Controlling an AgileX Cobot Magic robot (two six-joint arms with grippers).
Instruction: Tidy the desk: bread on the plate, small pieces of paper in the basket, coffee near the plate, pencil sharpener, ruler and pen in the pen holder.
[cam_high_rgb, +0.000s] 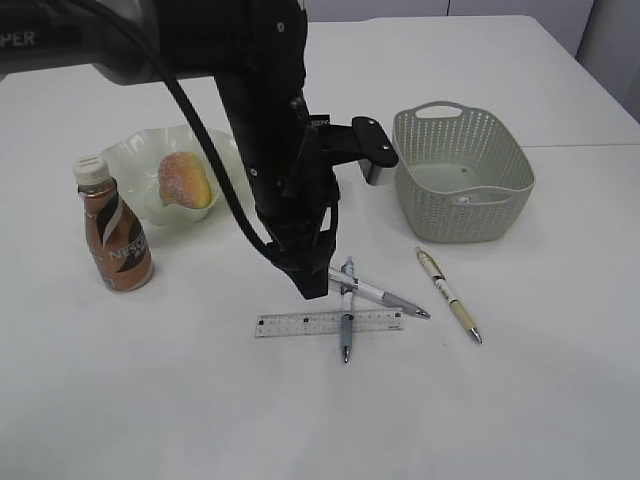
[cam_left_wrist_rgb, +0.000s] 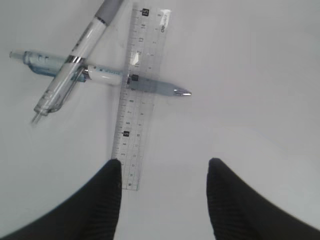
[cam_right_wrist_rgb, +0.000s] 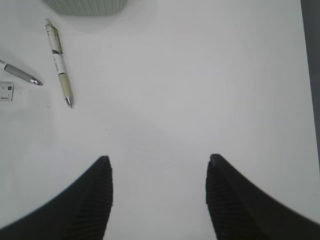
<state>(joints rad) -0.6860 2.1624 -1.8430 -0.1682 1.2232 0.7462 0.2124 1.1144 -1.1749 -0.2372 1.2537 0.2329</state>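
Picking the clear plastic ruler (cam_left_wrist_rgb: 132, 95) cleanly looks like the step in hand, and it calls for care, because a blue-grey pen (cam_left_wrist_rgb: 105, 75) lies across its middle and a white-and-grey pen (cam_left_wrist_rgb: 75, 65) crosses that one in turn. A grasp at the bare near end of the ruler, where nothing rests on it, seems the safest choice; the ruler lies flat on the white table (cam_high_rgb: 520, 400), so the fingertips would need to press right down to the surface and straddle its narrow width squarely. Lifting slowly should let the pen slide off without flicking away.

In the exterior view the left arm reaches down steeply over the crossed pens, its black left gripper (cam_left_wrist_rgb: 165, 172) pointing almost straight at the table. Its jaws stand wide apart and hold nothing; the left fingertip (cam_left_wrist_rgb: 112, 172) sits at the ruler's near corner, so the gripper appears offset to one side of the ruler, not centred over it. It does not touch the table.

The right gripper (cam_right_wrist_rgb: 159, 170) hovers over bare table, jaws also spread wide and empty, with a cream-and-white pen (cam_right_wrist_rgb: 59, 60) well apart from it, near the grey-green perforated basket (cam_high_rgb: 500, 215).
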